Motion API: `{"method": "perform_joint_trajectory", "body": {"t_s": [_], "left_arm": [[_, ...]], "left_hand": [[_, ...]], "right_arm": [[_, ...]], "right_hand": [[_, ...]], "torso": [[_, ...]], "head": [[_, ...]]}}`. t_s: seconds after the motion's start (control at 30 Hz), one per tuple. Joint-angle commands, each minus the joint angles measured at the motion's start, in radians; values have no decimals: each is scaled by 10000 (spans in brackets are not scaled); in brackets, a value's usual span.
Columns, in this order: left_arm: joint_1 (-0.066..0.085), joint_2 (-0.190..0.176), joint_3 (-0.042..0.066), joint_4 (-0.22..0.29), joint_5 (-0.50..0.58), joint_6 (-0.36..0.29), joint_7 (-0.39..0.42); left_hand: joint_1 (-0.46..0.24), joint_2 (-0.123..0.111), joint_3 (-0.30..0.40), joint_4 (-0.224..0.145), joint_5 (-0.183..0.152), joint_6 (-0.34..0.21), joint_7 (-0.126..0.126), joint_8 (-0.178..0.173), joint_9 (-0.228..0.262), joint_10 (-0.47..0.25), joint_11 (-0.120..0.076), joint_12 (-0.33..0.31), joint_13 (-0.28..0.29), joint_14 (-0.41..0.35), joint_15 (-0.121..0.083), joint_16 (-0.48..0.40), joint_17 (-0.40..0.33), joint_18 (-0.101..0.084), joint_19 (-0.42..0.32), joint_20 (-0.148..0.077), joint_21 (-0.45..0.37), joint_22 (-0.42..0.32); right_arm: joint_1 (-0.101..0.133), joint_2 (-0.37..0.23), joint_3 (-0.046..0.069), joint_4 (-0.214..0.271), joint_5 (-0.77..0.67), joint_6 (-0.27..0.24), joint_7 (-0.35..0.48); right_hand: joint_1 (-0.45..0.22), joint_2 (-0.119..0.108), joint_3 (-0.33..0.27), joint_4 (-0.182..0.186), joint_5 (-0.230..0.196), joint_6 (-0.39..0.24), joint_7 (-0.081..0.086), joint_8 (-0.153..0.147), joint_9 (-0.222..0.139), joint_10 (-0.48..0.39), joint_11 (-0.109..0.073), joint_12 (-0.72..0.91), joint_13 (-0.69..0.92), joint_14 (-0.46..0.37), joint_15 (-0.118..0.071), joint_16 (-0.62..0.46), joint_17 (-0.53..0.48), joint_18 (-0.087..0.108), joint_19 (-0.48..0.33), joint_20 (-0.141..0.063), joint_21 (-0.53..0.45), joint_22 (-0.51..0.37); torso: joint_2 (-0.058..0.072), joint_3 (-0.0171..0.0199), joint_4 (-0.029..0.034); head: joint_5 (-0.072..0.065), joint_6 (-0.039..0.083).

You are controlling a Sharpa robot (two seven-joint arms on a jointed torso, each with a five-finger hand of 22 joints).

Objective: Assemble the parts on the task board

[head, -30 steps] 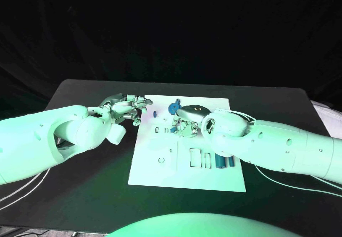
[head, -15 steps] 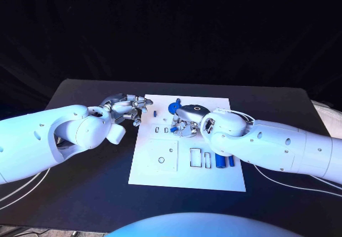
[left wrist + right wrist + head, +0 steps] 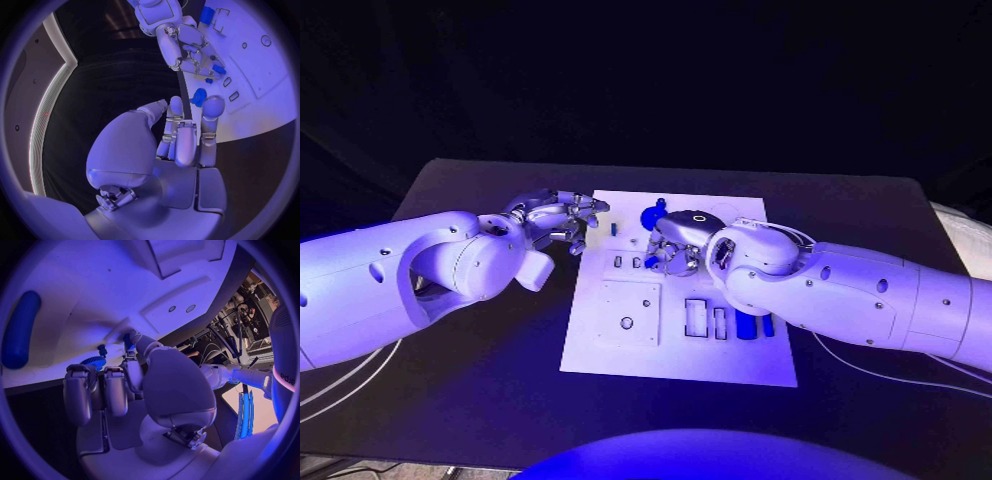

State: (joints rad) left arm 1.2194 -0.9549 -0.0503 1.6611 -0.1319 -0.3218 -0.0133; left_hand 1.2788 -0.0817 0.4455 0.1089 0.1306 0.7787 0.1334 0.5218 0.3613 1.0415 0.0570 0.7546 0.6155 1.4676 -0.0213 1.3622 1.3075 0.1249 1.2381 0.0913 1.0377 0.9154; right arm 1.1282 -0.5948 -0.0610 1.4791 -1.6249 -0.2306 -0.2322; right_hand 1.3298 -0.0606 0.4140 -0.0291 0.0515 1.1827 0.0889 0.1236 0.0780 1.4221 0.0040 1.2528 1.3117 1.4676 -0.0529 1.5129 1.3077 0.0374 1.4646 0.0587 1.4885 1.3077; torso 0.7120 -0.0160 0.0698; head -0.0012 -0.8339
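The white task board (image 3: 625, 350) lies in the middle of the black table. My right hand (image 3: 678, 240) hovers over the board's upper middle, with its fingers curled down beside two small slots (image 3: 619, 262). It pinches a small blue part (image 3: 219, 69) at its fingertips (image 3: 128, 342). Just behind that hand a blue round gear part (image 3: 653, 213) stands on the board (image 3: 199, 96). My left hand (image 3: 560, 220) sits at the board's left edge with loosely bent fingers (image 3: 187, 135) and nothing in them.
Two blue pegs (image 3: 756, 325) lie near the board's right edge, beside narrow rectangular slots (image 3: 695, 317). A square plate with a small hole (image 3: 627, 322) sits in the board's lower left part. Bare black table (image 3: 473, 380) surrounds the board.
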Motion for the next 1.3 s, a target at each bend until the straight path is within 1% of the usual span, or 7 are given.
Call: {"method": "perform_joint_trajectory", "body": {"t_s": [0.03, 0.23, 0.37, 0.53, 0.77, 1.07, 1.3], "left_arm": [[-2, 16, 6, 2, -67, 181, 18], [-2, 9, 6, 1, -74, 179, 15], [-2, 2, 6, 2, -76, 183, 16], [-2, -18, 6, -8, -81, 175, 25], [-2, -83, 6, -18, -85, 83, 134], [-3, -177, 6, -31, -50, -7, 264], [-3, -216, 6, -54, 2, -40, 307]], "left_hand": [[94, 45, -14, -64, 17, 12, 69, -32, -9, -60, -16, -21, -10, -27, 58, -19, 314, 188, 32, -2, -55, -8], [94, 45, -14, -64, 17, 12, 69, -32, -9, -60, -16, -21, -10, -27, 58, -19, 314, 188, 32, -2, -55, -8], [94, 45, -14, -64, 17, 12, 69, -32, -9, -60, -16, -21, -10, -27, 58, -19, 314, 188, 32, -2, -55, -8], [94, 45, -14, -64, 17, 12, 69, -32, -9, -60, -16, -21, -10, -27, 58, -19, 314, 188, 32, -2, -55, -8], [94, 45, -14, -64, 17, 12, 69, -32, -9, -60, -16, -21, -10, -27, 58, -19, 314, 188, 32, -2, -55, -8], [109, 56, -16, -75, 19, 12, 70, -29, -20, -67, -14, -20, -26, -23, 60, -11, 320, 184, 47, 0, -46, 8], [109, 56, -16, -75, 19, 12, 70, -29, -20, -67, -14, -20, -26, -23, 60, -11, 320, 184, 47, 0, -46, 8]], "right_arm": [[-28, -32, -14, 7, 114, -390, 167], [-33, -78, -14, 27, 148, -637, 257], [-44, -157, -13, 92, 256, -1207, 531], [-51, -358, -8, 238, 793, -2123, 1395], [-37, -856, 26, 614, 1719, -2860, 2670], [-10, -1403, 68, 913, 3072, -3268, 3690], [-1, -1578, 78, 898, 4799, -3015, 4195]], "right_hand": [[160, 192, 12, -84, 65, 127, -71, 100, 142, 99, -15, 73, 407, 848, -87, 52, 1771, -27, 268, -78, 60, 1175], [171, 226, 0, -125, 67, 162, -93, 139, 166, 145, -33, 134, 452, 851, -105, 60, 1785, -33, 280, -99, 72, 1197], [165, 233, -11, -136, 68, 174, -101, 154, 175, 148, -40, 124, 447, 854, -111, 67, 1797, -34, 284, -107, 76, 1205], [143, 227, -32, -140, 68, 172, -103, 161, 182, 127, -43, 66, 408, 853, -117, 65, 1795, -37, 289, -114, 81, 1214], [85, 214, -80, -134, 78, 149, -105, 165, 189, 101, -45, -12, 360, 854, -123, 66, 1797, -38, 292, -125, 84, 1221], [73, 217, -91, -136, 98, 136, -106, 164, 191, 82, -47, -60, 329, 857, -125, 76, 1814, -41, 298, -129, 90, 1232], [36, 226, -128, -134, 162, 113, -106, 166, 197, 81, -47, -76, 324, 858, -128, 78, 1818, -42, 299, -136, 91, 1237]], "torso": [[-2, -1, 1], [-3, -4, -4], [-6, -3, -2], [-8, -1, -6], [-11, -13, -7], [-2, 2, 2], [1, -6, 8]], "head": [[7, 0], [18, -2], [22, 10], [48, 61], [53, 129], [84, 173], [111, 205]]}}
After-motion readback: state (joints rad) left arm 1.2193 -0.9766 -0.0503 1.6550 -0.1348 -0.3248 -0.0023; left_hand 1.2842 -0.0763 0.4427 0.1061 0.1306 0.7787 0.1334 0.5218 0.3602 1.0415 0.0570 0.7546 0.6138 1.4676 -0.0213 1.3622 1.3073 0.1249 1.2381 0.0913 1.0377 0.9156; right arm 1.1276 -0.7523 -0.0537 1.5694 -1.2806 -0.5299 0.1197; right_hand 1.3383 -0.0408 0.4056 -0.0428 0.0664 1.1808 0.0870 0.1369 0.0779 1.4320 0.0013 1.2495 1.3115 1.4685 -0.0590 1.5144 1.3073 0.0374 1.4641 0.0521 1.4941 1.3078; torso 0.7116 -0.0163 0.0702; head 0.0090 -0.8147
